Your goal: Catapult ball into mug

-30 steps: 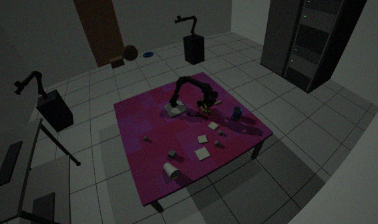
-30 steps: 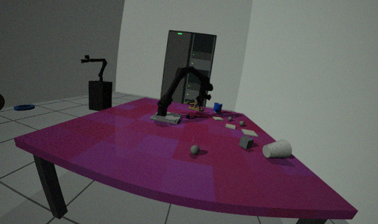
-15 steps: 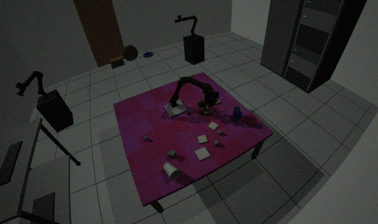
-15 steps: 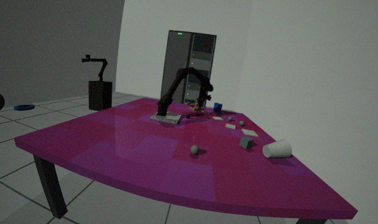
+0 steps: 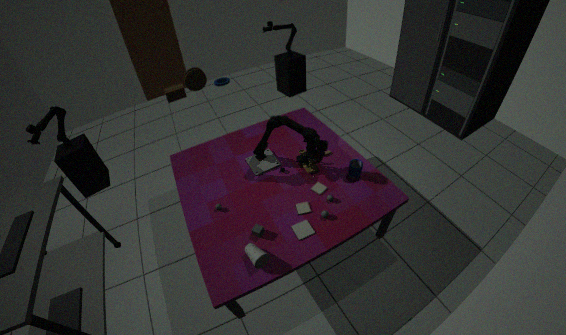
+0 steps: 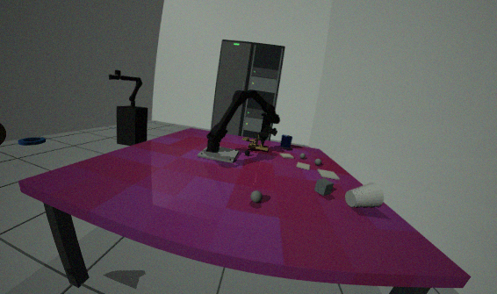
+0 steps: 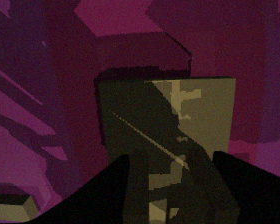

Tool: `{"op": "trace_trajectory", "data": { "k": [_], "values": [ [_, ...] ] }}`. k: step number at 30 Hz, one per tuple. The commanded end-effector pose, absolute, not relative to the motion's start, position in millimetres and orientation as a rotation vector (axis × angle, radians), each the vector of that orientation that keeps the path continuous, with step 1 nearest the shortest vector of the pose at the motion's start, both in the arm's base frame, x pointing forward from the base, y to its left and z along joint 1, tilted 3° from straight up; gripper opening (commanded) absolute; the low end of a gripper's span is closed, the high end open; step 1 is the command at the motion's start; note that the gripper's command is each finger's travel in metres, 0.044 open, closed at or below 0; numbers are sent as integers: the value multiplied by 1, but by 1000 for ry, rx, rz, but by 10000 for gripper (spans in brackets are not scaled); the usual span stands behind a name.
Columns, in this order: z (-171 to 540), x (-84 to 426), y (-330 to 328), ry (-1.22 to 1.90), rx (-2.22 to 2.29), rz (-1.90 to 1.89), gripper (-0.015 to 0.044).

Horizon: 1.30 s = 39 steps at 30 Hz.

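Note:
The tan-yellow catapult is below the arm's wrist. My gripper is shut on it, one dark finger on each side in the wrist view. Whether its base touches the table cannot be told. The blue mug stands upright to the right of the catapult in the top and exterior views. Grey balls lie on the table: one alone, and two others near the pale tiles. Whether a ball sits in the catapult is hidden.
A small dark object lies by the arm's base plate. Three pale tiles, a grey cube and a white cylinder on its side are on the table.

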State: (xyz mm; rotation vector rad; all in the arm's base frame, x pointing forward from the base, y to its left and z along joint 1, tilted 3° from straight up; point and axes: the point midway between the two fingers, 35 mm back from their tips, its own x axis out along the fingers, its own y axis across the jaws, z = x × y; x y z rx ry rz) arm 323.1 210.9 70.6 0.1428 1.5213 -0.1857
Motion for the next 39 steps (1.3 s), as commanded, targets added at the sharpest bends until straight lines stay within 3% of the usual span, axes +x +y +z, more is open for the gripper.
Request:
{"op": "trace_trajectory", "data": {
  "k": [1,13,26,30,36,39],
  "values": [
    [65,324,211,1519,140,-180,0],
    [59,323,210,1521,143,-186,0],
    [59,323,210,1521,143,-186,341],
    [89,325,214,1521,143,-185,440],
    [157,320,214,1521,142,-185,440],
    [139,323,215,1525,135,-184,440]
  ]
}}
